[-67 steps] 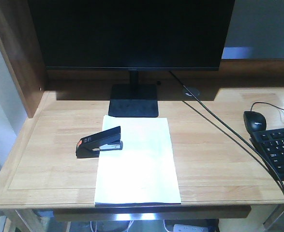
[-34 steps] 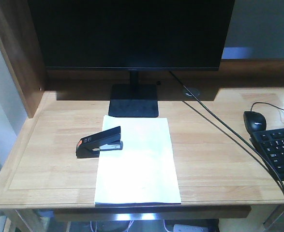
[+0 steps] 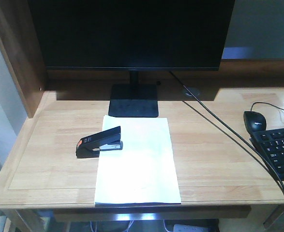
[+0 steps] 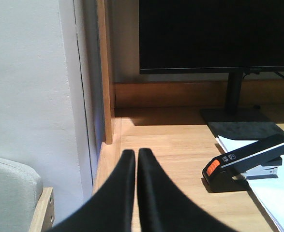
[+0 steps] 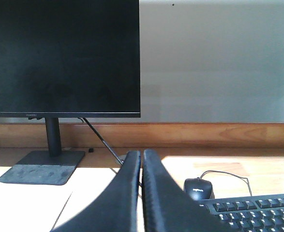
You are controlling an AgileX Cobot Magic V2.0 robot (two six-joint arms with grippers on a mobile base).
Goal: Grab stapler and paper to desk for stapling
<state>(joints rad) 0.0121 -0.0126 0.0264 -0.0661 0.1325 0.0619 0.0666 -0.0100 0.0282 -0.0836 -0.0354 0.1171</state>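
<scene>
So the desk (image 3: 219, 145) is a light wood top made of jointed planks, with a groove running round the border and a rounded front lip. A big dark monitor (image 3: 132, 34) sits at the back on a flat black stand (image 3: 133, 100), and that's my landmark. Right in front of the stand lies the paper (image 3: 137, 162), a plain white sheet running all the way to the desk's front edge. The stapler (image 3: 99, 142), black with an orange-red patch on its outer end, rests on the sheet's left edge, half on paper and half on wood, just forward-left of the stand. Off to the right of the monitor there's a black mouse (image 3: 254, 120) and a keyboard (image 3: 277, 151), with a cable (image 3: 229, 135) trailing across the wood. A darker wooden side panel (image 3: 16, 58) stands left of the monitor, pale wall behind.

The left gripper (image 4: 136, 159) has its fingers pressed together, holding nothing, low at the desk's left edge. The right gripper (image 5: 142, 159) is pinched closed too, empty, right of the stand.
</scene>
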